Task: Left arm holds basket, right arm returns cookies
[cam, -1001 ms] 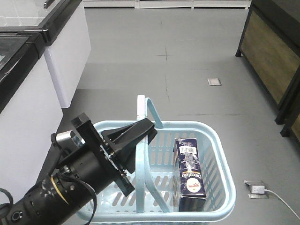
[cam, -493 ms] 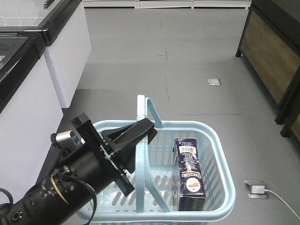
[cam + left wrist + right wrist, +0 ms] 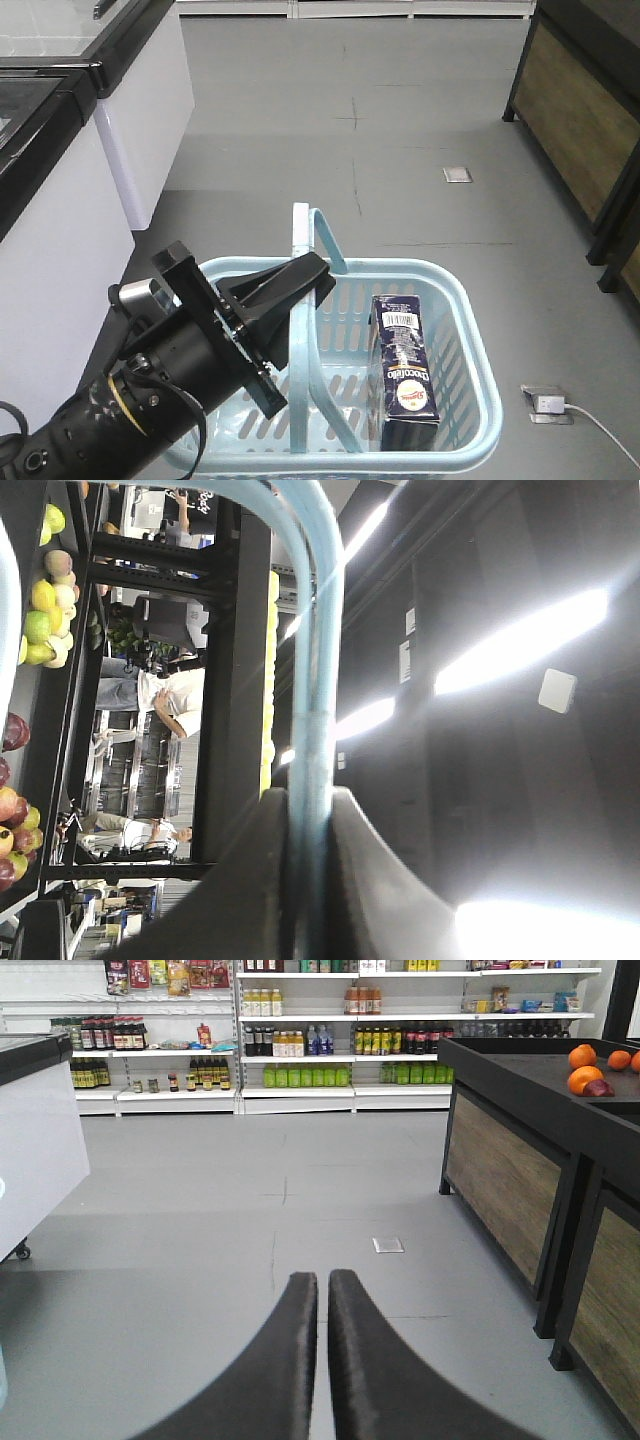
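The light blue basket [image 3: 455, 300] hangs above the grey floor, held by my left arm [image 3: 170, 380]. My left gripper [image 3: 310, 280] is shut on the basket's thin loop handle [image 3: 327, 235]; in the left wrist view the handle [image 3: 318, 630] runs up from between the black fingers [image 3: 255, 880] of my left gripper [image 3: 308, 805]. The navy cookie box [image 3: 405, 372] lies inside the basket at its right, barcode end up. My right gripper [image 3: 323, 1278] is shut and empty, pointing over the open floor; it does not show in the front view.
A white freezer cabinet [image 3: 60, 190] stands at the left. Dark wood-panelled display stands [image 3: 585, 120] are at the right, one with oranges [image 3: 585, 1078] on top. Stocked shelves [image 3: 330, 1040] line the far wall. A floor socket with a cable [image 3: 550, 405] lies at lower right.
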Controlling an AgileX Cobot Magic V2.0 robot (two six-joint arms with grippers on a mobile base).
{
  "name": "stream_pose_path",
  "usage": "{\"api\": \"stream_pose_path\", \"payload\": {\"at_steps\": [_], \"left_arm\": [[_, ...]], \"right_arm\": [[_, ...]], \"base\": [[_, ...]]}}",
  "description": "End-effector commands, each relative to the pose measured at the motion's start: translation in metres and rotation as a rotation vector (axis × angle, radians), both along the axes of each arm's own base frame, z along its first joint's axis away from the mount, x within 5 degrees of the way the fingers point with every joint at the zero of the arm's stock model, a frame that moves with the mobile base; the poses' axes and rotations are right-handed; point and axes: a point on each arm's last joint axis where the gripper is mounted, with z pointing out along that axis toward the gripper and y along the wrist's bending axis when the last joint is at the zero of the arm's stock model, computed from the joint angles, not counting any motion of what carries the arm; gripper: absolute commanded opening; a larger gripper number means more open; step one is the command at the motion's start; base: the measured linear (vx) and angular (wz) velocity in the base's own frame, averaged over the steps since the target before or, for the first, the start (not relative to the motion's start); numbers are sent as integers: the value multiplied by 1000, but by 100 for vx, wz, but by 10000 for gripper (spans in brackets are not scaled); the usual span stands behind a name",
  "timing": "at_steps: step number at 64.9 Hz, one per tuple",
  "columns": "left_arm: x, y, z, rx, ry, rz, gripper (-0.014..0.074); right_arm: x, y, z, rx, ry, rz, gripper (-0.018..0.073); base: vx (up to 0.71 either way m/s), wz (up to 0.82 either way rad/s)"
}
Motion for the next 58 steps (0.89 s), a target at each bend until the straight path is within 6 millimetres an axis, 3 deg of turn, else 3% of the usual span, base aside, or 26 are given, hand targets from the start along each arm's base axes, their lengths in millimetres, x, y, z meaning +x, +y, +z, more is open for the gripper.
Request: {"api": "stream_pose_path", "payload": {"at_steps": [1,58], "left_arm": [[-9,8,42,-265,-227,-8,-3],[-9,8,42,-265,-227,-8,-3]], "right_arm": [[0,-1,1,-19,-63,-12,-6],[0,-1,1,-19,-63,-12,-6]], "base": [[0,0],[0,0]]}}
